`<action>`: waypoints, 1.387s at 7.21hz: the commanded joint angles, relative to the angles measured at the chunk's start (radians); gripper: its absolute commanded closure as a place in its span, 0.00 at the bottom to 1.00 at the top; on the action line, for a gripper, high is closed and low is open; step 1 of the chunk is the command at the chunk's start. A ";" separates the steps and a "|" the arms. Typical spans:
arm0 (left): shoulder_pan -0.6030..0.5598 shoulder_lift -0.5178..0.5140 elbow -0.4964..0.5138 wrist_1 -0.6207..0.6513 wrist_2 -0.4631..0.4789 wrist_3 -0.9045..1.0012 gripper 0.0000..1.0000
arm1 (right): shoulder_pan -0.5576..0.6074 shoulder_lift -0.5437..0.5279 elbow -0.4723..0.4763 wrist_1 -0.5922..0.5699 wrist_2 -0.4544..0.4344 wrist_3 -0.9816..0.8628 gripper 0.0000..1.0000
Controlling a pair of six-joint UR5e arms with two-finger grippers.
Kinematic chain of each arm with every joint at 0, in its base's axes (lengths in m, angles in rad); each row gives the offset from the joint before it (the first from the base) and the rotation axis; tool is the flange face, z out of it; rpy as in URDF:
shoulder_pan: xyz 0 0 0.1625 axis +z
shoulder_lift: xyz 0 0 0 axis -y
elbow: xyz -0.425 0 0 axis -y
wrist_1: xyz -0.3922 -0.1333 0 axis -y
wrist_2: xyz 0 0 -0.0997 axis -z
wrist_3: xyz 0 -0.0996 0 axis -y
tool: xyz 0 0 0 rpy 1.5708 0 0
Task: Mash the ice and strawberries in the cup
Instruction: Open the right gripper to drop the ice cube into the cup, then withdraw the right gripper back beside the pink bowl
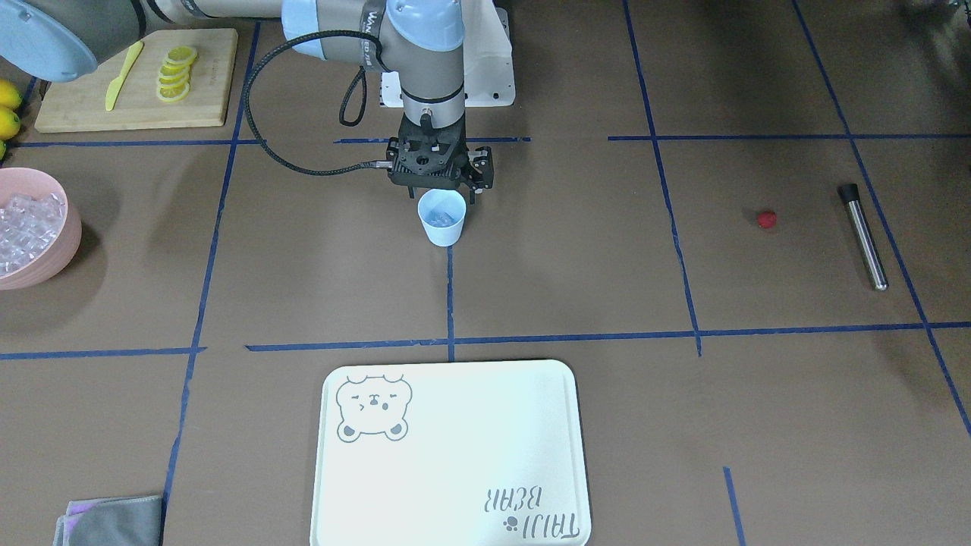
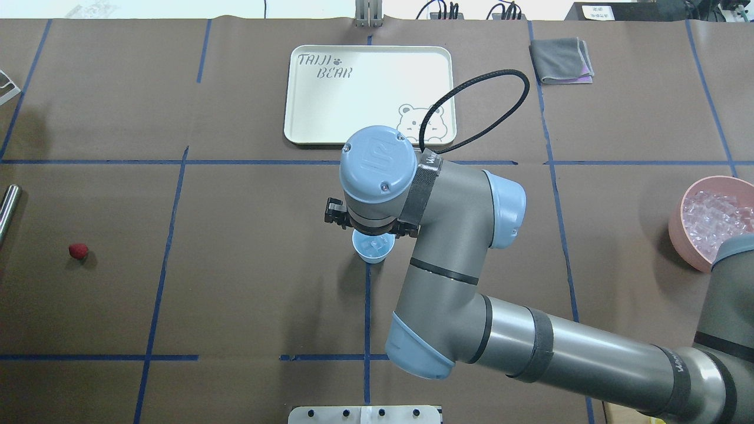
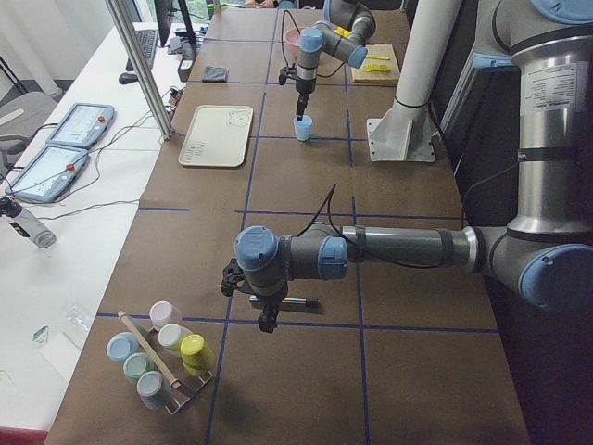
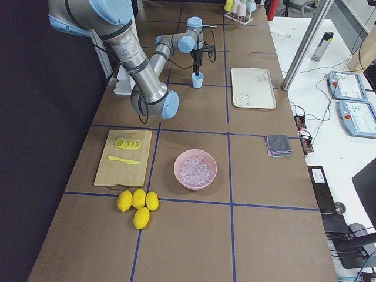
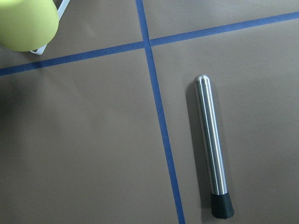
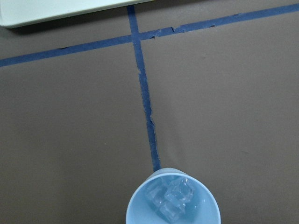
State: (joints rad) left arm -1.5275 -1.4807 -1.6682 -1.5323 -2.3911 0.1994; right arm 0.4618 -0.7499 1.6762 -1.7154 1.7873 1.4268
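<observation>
The right fingers are held apart, empty, above the mid-counter cup of ice; the left fingers' spread cannot be told. "TAIJI BEAR" is printed on the tray. The strawberry is seen far left, near a steel rod.

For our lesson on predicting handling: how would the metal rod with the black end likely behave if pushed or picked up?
The metal rod looks round and lies flat, so a sideways push would probably roll it. Its shiny, smooth surface may be slippery to grip. Being metal, it is likely stiff and heavy for its size.
</observation>
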 commanded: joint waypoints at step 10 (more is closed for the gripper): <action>0.039 -0.032 -0.013 -0.081 0.003 -0.006 0.00 | 0.886 -0.717 0.142 0.007 0.526 -1.478 0.01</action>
State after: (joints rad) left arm -1.4881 -1.5113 -1.6795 -1.6094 -2.3892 0.1929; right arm 1.2463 -1.3588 1.8053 -1.7105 2.2795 0.1320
